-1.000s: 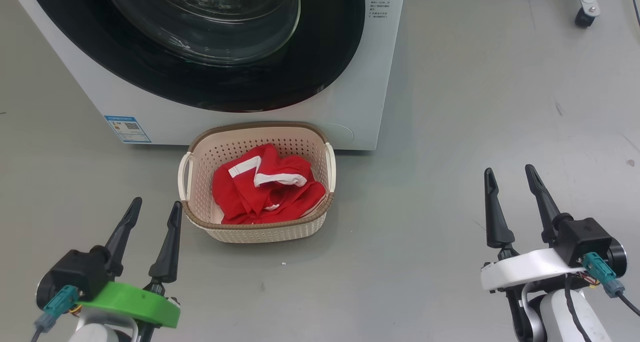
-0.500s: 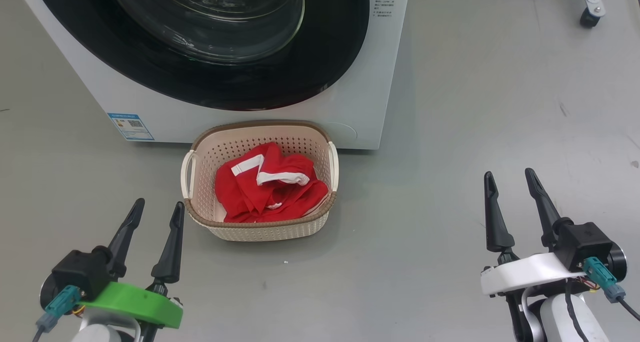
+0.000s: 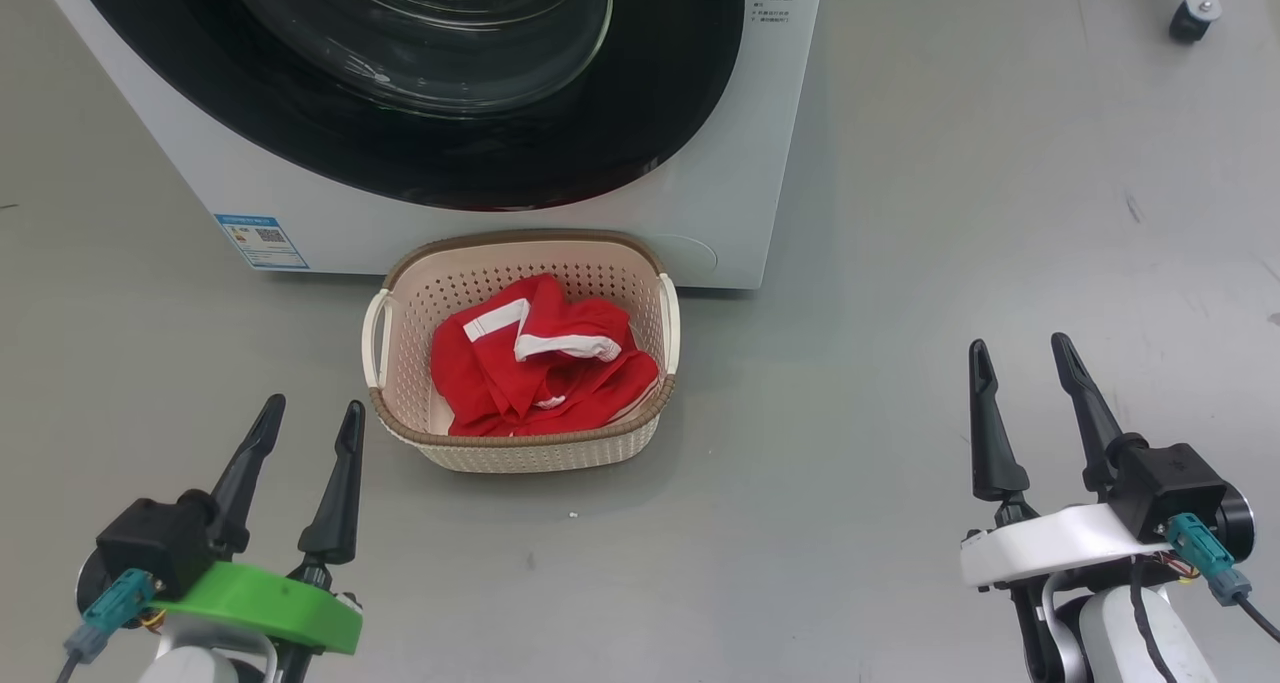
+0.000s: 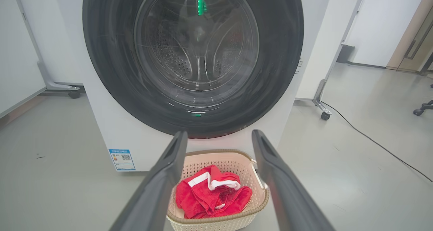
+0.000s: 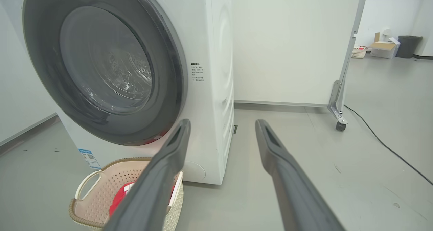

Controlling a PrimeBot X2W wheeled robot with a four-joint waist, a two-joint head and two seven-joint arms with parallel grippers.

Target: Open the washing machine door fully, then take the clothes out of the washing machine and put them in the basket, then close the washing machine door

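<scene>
Door: the washing machine door (image 4: 196,51) looks closed against the washing machine (image 3: 740,193).
Clothes: the clothes (image 3: 540,373) lie in the basket (image 3: 520,441), on the floor just beside the machine's front.
Left gripper (image 3: 313,403): released, empty, near the basket.
Right gripper (image 3: 1019,342): released, empty, well apart from the basket.
Remaining: probably nothing.

Open floor (image 3: 900,263) around the basket (image 3: 520,441), washing machine (image 3: 720,203) just behind it.

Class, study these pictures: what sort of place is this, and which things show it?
Probably a lab or test room, not a home laundry: the washing machine stands on a bare grey floor, with a wheeled white partition behind it and a loose cable nearby.
</scene>
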